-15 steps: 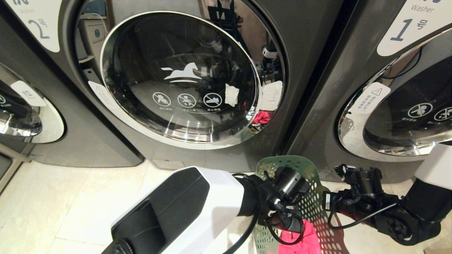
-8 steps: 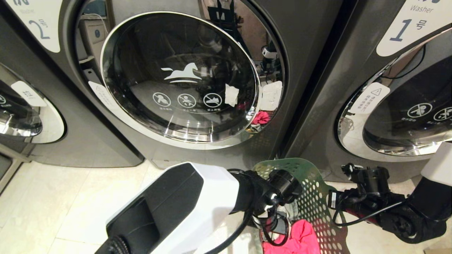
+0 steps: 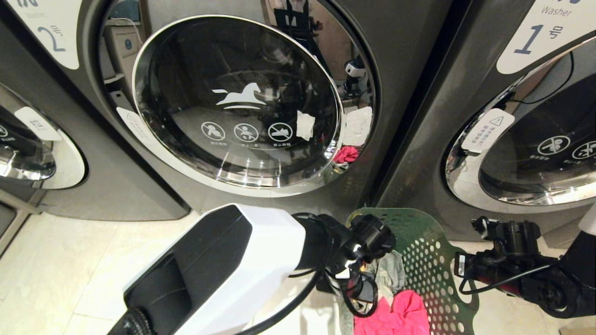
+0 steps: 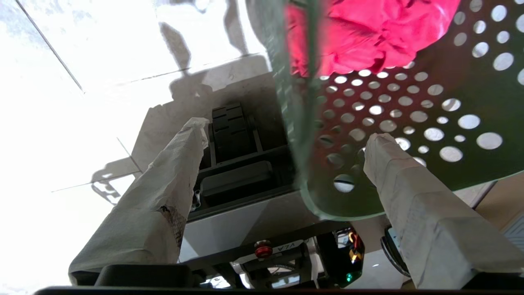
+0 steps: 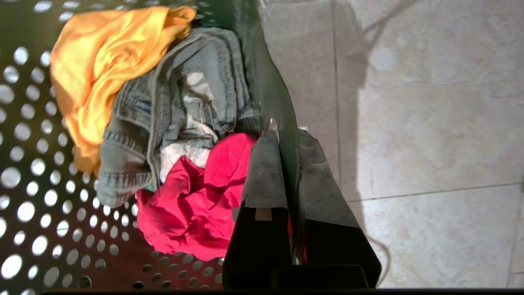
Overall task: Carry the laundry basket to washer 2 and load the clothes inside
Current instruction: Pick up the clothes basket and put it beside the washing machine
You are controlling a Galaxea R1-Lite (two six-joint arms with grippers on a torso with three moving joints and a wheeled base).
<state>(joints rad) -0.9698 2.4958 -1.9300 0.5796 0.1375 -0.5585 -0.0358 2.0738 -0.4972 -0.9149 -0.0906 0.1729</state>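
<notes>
The laundry basket (image 3: 433, 274), green with round holes, stands low on the tiled floor in front of the gap between two washers. Inside lie the clothes: a mustard yellow piece (image 5: 94, 69), a grey denim piece (image 5: 180, 102) and a pink-red piece (image 5: 192, 196). My right gripper (image 5: 286, 137) is shut on the basket's wall (image 5: 278, 102), one finger inside and one outside. My left gripper (image 4: 290, 135) is open wide astride the opposite wall (image 4: 303, 123), both fingers apart from it. Washer 2 (image 3: 237, 102), marked by its label (image 3: 51, 37), has its round door shut.
Washer 1 (image 3: 535, 139) stands to the right of washer 2 and a third washer (image 3: 28, 153) to its left. Pale floor tiles (image 3: 70, 270) stretch to the left of the basket. My own base (image 4: 237, 164) shows below the left gripper.
The left gripper has opened and let go of the basket's wall. The basket has slid right in the head view, carried by the right gripper. The washers have not shifted.
</notes>
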